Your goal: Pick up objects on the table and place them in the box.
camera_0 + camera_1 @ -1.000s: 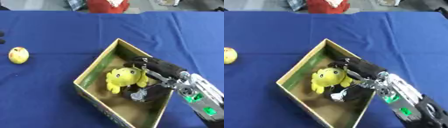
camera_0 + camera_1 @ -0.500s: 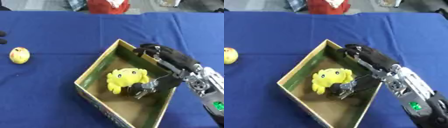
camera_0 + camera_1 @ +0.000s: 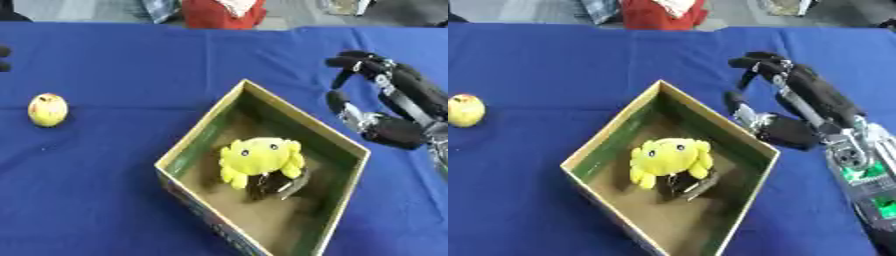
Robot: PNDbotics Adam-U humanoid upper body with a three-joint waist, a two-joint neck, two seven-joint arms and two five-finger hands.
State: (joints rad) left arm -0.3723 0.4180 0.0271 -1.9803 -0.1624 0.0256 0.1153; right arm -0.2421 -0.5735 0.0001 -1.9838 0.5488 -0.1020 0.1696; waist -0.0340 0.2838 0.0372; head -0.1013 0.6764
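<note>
An open cardboard box [image 3: 205, 136] with green inner walls sits on the blue table. Inside it lies a yellow plush toy [image 3: 258, 157] with a small dark shiny object [image 3: 276, 184] right beside it. My right hand [image 3: 798, 97] hovers above the table just beyond the box's right rim, fingers loosely spread, holding nothing. A yellow apple-like fruit [image 3: 47, 109] rests on the cloth at the far left. At the left edge a dark bit of my left hand [image 3: 4, 57] shows; its fingers cannot be made out.
The blue tablecloth [image 3: 131, 65] covers the whole table. A red object [image 3: 219, 12] stands at the table's far edge, with other clutter behind it.
My right hand has lifted out of the box and drawn back to the right and up, leaving the plush toy and the dark object inside. The camera view has also shifted.
</note>
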